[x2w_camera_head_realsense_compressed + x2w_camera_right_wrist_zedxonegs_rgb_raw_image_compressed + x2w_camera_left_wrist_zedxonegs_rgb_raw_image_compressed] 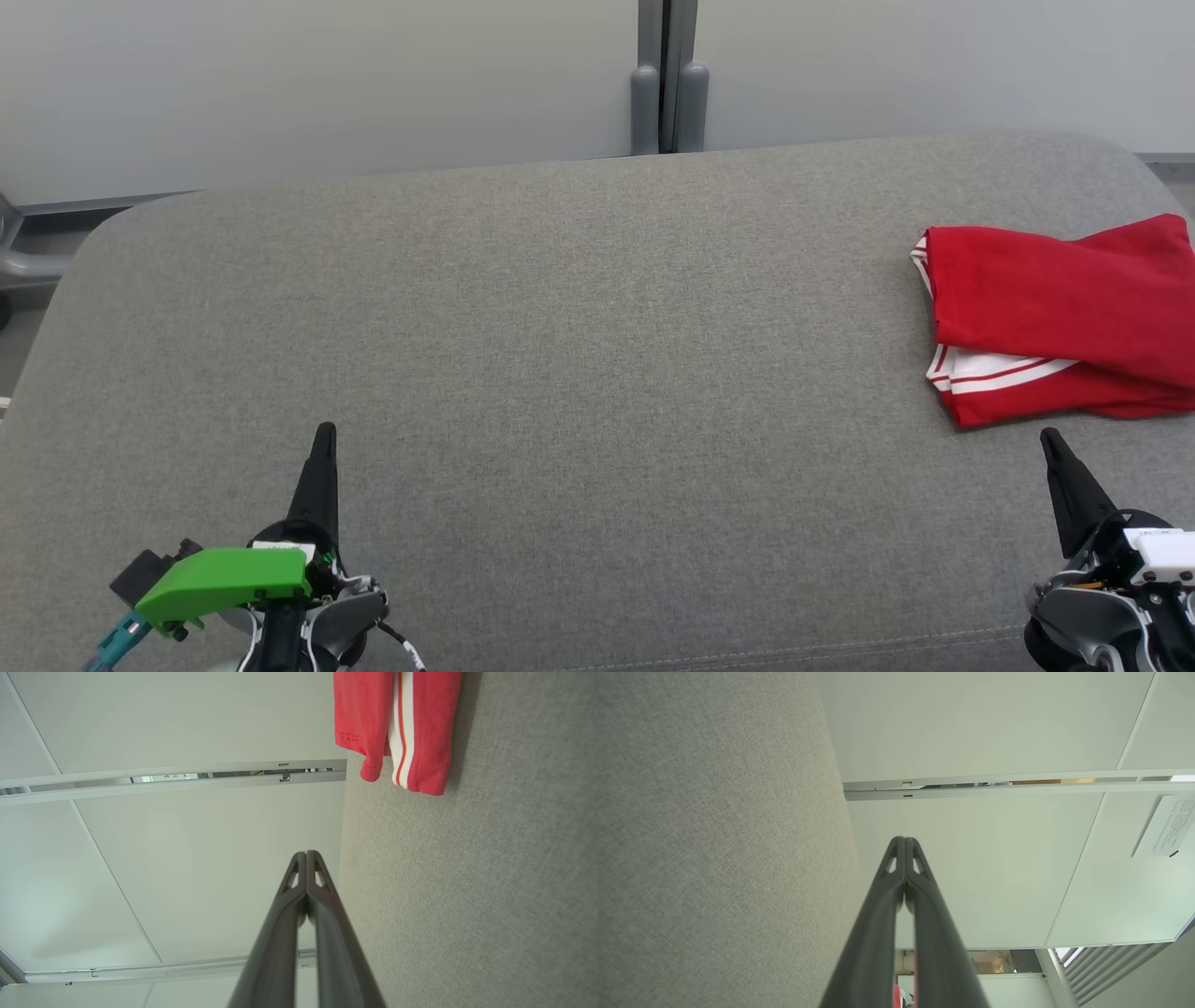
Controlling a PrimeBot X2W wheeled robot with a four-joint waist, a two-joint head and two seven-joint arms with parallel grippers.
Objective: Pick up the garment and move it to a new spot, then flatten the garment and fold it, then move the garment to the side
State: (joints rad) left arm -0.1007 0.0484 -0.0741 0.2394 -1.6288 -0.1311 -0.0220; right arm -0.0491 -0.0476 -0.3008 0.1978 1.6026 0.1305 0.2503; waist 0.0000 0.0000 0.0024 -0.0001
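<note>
Where right claw (1050, 437) points, garment (1055, 308) lies ahead

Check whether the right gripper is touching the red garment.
Apart. The head view shows bare grey cushion between the tip of the right gripper and the near edge of the red garment. The gripper is shut on nothing.

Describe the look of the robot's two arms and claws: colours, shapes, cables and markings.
The left claw and right claw each have two long dark fingers tapering to a point, with small cut-outs near the tips. The left wrist carries a bright green cover, a teal plug and a thin cable; the right wrist carries a white block. Both wrists are grey.
</note>
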